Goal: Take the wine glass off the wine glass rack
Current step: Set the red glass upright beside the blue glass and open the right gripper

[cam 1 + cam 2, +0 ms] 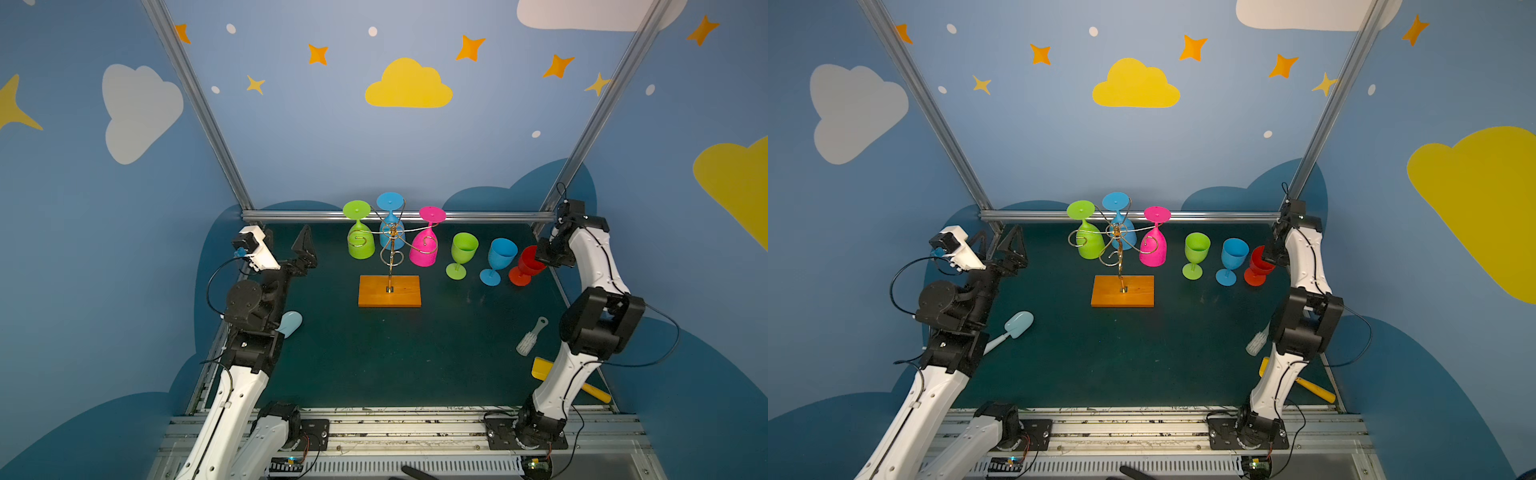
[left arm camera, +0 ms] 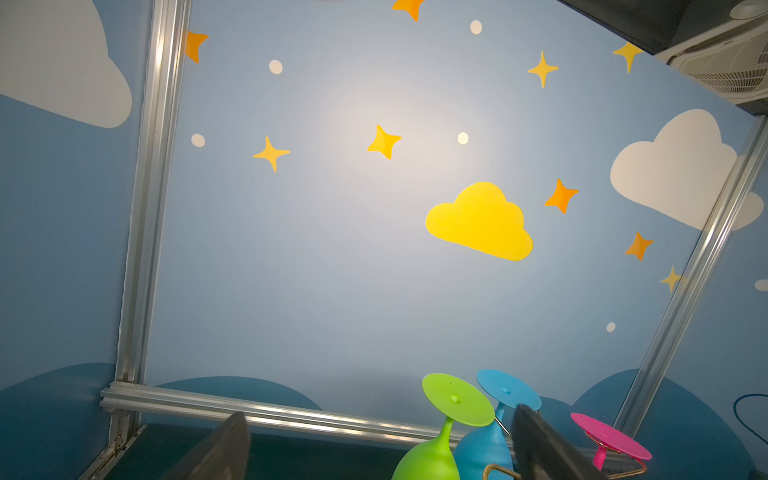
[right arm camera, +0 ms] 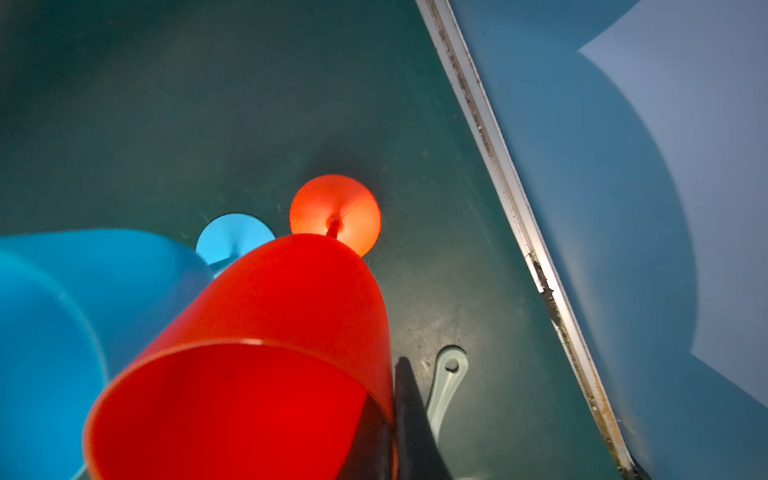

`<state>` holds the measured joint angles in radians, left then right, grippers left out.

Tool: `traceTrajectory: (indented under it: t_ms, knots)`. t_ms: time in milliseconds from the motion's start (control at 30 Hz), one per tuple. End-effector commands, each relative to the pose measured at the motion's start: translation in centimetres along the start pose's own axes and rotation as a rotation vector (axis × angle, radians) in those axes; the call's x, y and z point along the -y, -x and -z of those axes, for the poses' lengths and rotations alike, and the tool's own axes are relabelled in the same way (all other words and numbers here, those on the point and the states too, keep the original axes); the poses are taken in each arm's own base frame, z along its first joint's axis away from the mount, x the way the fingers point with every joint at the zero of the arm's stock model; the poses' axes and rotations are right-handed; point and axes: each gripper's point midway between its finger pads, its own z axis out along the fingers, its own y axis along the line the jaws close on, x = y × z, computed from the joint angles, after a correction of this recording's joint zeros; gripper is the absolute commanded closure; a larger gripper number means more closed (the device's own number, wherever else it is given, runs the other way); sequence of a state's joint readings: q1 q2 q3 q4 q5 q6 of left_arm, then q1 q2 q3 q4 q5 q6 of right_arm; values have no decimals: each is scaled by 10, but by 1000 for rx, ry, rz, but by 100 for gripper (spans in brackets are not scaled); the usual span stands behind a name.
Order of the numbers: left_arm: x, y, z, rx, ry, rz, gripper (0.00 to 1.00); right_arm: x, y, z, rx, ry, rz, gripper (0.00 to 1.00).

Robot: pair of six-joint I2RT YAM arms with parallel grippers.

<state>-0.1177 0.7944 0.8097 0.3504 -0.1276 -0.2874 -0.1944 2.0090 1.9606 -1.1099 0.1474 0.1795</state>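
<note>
Pale blue plastic scoop (image 1: 1019, 324) lies left on dark green table mat (image 1: 395, 365). White-bristled grey-handled brush (image 1: 532, 336) lies right; near it, a yellow plastic tool (image 1: 541, 369), possibly a spatula, partly hidden.

From the wide-apart jaws of the left gripper (image 1: 998, 237) to the hanging lime green plastic wine glass (image 1: 1090, 247), the dark green table mat (image 1: 1048, 266) lies bare. Curled arms of the thin gold wire wine glass rack (image 1: 1120, 249) cross before its bowl. The right gripper (image 3: 390, 399) pinches the red plastic wine glass (image 3: 270, 324) by its rim, with an upright blue plastic wine glass (image 3: 83, 311) just beside and the blue wall (image 3: 582, 187) near.
</note>
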Motion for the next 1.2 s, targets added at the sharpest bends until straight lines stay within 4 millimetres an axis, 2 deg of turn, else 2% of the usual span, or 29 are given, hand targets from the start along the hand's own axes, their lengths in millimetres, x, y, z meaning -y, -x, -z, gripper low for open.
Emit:
traceTrajectory:
  t_ms: [0,67,267,400,467,633,767,933,1033,1167]
  knots:
    - [2,15,3,33,2,-17,3,1,-16,11,-59,3,-23,100]
    - [1,15,3,34,3,-17,4,1,-16,11,-60,4,-21,100]
    - [0,14,2,32,8,-20,3,-2,-15,12,-57,32,-32,78]
    - [-2,13,2,30,20,-23,3,-1,-11,25,-27,57,-46,66]
    - [-6,11,2,21,42,-20,4,-2,-8,39,8,79,-50,61]
    - [-12,7,0,6,78,-10,3,5,2,96,165,102,-61,46]
    - [-14,1,-2,-20,87,8,3,5,0,134,289,141,-29,41]
    - [-20,-21,-8,-129,116,57,4,-20,-25,169,485,303,36,39]
    - [-17,-32,-14,-210,95,99,4,-33,-50,190,643,352,53,39]
    - [-17,-42,-18,-305,59,202,6,-42,-85,214,706,420,91,38]
